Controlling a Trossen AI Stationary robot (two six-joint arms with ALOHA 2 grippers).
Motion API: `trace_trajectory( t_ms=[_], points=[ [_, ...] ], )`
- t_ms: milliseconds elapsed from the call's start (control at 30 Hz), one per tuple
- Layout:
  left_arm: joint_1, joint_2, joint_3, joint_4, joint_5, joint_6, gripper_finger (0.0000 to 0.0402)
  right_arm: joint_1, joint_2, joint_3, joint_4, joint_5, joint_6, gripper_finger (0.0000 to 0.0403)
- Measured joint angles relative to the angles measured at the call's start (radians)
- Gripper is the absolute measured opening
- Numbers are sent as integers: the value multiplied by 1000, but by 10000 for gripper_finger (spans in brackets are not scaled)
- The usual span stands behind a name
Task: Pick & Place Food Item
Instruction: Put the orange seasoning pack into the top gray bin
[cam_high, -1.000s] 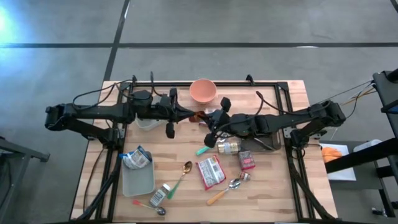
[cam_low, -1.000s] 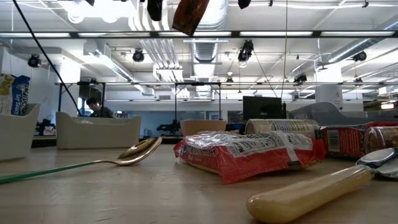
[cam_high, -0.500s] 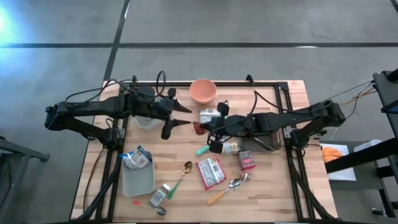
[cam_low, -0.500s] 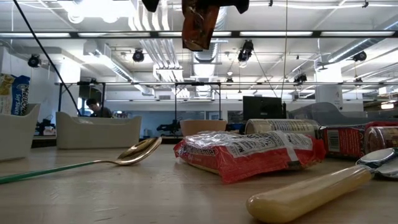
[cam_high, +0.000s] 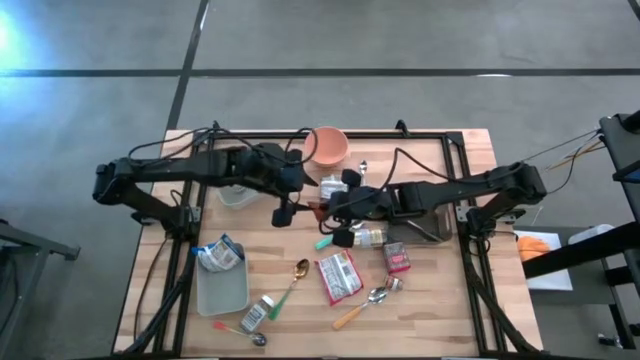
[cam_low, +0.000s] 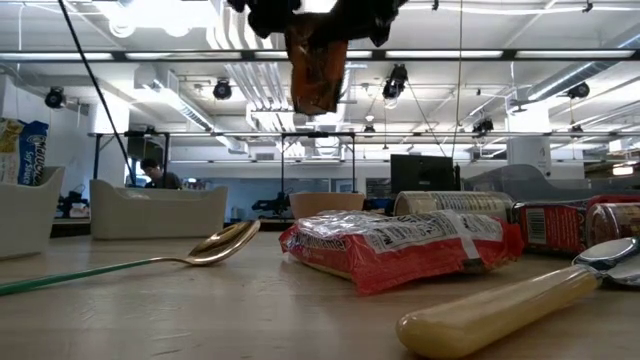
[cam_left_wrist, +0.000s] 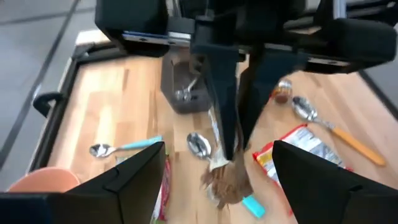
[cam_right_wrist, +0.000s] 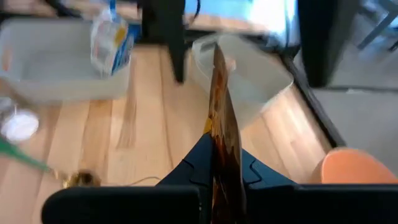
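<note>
Item: brown snack packet, the food piece in transit. It hangs well above the table, near centre, clamped edge-on between the closed fingers of the right gripper.

Left gripper: just beside the packet at its nine o'clock, facing it, jaws apart and holding nothing; its wrist view shows the packet dangling between its two fingers.

Likely receptacles: clear tub at nine o'clock of the grippers; grey tray at seven o'clock, already holding a blue-and-white pouch; pink bowl at twelve o'clock.

Handling note, as judgement: this looks like a mid-air handover. The left fingers should close squarely on the packet's free flat end, well apart from the right fingertips, and the right should release only once that grip is firm. The thin foil may twist or slip.
</note>
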Motion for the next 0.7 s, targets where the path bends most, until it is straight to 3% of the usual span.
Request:
trace_trajectory(
  t_ms=[433,700],
  points=[
    [-8,101,24,-110,27,23,293,0,77,40,2,-35,-8,8],
    [-11,101,24,-143,57,27,193,0,118,67,0,-43,-14,8]
  ],
)
